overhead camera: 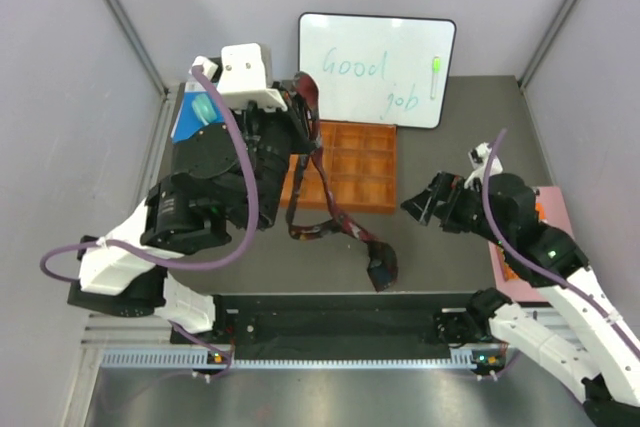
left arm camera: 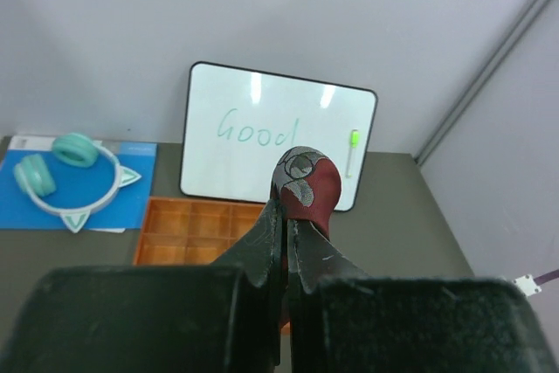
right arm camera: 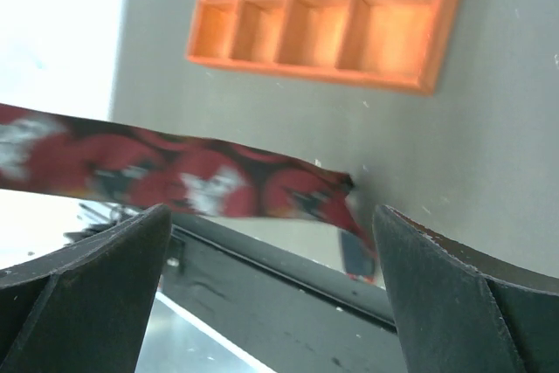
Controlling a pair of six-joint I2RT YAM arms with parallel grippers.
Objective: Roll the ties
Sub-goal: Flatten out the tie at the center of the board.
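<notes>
A dark maroon-red tie (overhead camera: 335, 222) with a black pattern hangs from my left gripper (overhead camera: 305, 97), which is raised above the orange tray's left side. From there the tie drops across the tray and trails over the table to its wide end (overhead camera: 382, 269) near the front rail. In the left wrist view the left gripper (left arm camera: 287, 203) is shut on a fold of the tie, which sticks up past the tips. My right gripper (overhead camera: 420, 205) hovers open right of the tray. In the right wrist view its fingers (right arm camera: 105, 277) stand wide apart, with the tie (right arm camera: 183, 176) stretched beyond them.
The orange compartment tray (overhead camera: 362, 169) lies mid-table. A whiteboard (overhead camera: 375, 69) reading "Good job" leans at the back wall with a green marker (overhead camera: 435, 65). Teal cat-ear headphones (left arm camera: 61, 172) rest on a blue sheet at the back left. A pink pad (overhead camera: 555, 209) lies at the right.
</notes>
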